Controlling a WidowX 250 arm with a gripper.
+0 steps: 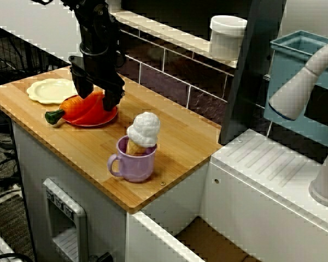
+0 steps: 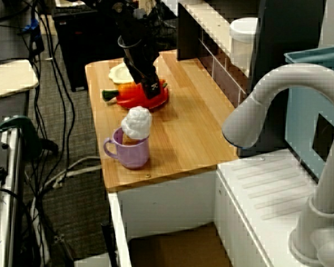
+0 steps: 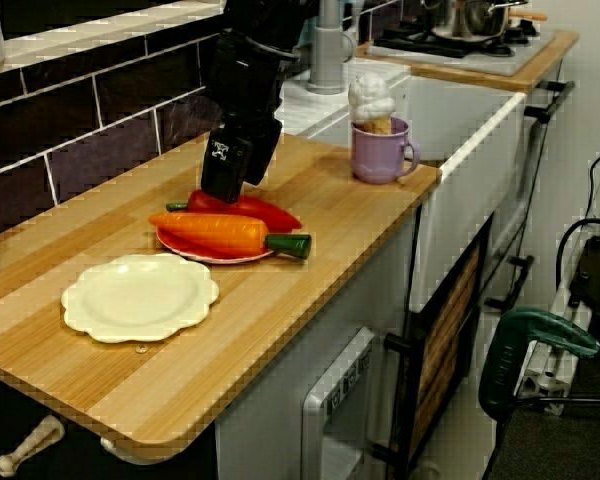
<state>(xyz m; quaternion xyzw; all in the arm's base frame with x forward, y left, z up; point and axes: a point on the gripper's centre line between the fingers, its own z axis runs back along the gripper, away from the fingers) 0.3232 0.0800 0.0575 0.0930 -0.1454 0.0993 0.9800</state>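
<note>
Tool (image 1: 97, 94) low over red plate (image 1: 98, 123) on wooden surface (image 1: 180, 136), fingers apart and straddling red pepper (image 3: 265, 212), which lies beside carrot (image 1: 76, 105) on that plate; contact cannot be told; pale yellow plate (image 1: 49, 90) just beside, purple mug (image 1: 135, 164) well apart.

Single black arm (image 1: 95, 27), hanging from the upper left in the front view, wrist (image 1: 100, 52) close to vertical. The end effector (image 1: 97, 97) points straight down with its two fingers (image 1: 80, 87) spread apart. In the view from the far end, one broad finger (image 3: 226, 168) faces the camera.
</note>
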